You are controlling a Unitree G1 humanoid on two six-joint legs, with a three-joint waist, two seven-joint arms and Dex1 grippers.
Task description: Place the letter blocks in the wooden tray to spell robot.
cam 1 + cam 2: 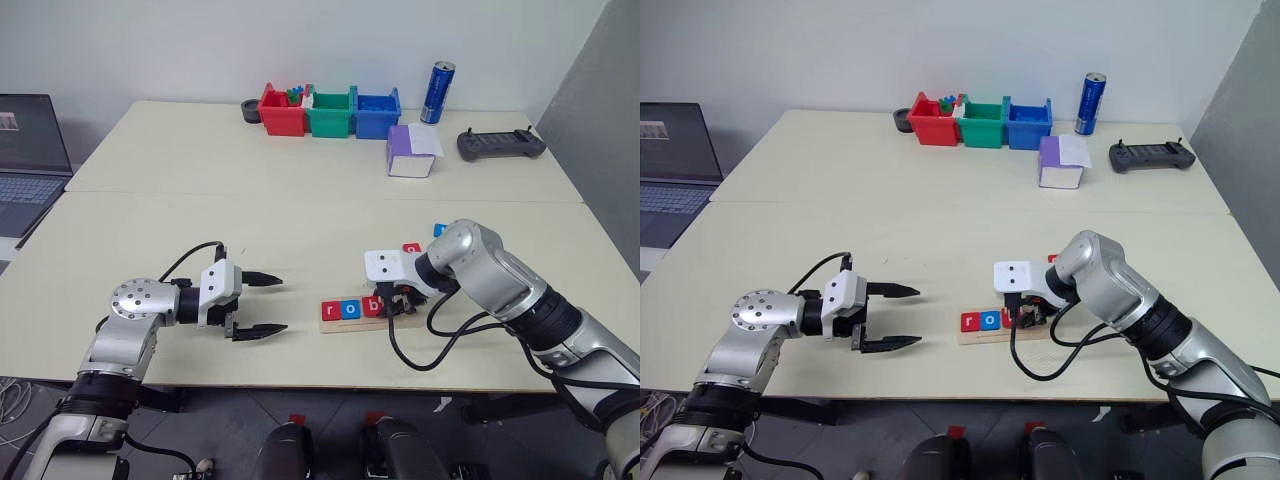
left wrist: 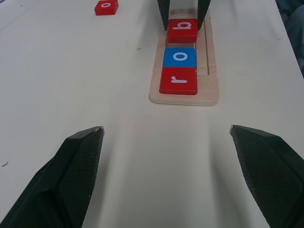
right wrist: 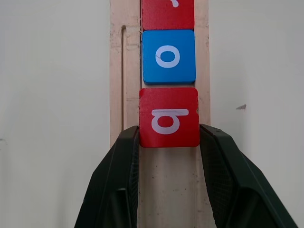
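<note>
now the tray [image 2: 207, 57] lies on the worktop [image 1: 300, 220] near the front edge, with two blocks in it in a row: a red r [image 2: 178, 80] at its left end and a blue o [image 2: 179, 57] next. the right pincer [image 3: 168, 142] points down over the tray with its two fingers [image 3: 124, 156] pressed against the sides of a red b, holding it just above the tray. a red o [image 2: 106, 7] lies loose on the worktop just behind the tray, and a blue block [image 1: 439, 230] peeks out behind the right arm; its letter cannot be read. the left pincer [image 1: 262, 304] hangs over the worktop well to the left of the tray, aimed toward it, its fingers spread wide and holding nothing.
</note>
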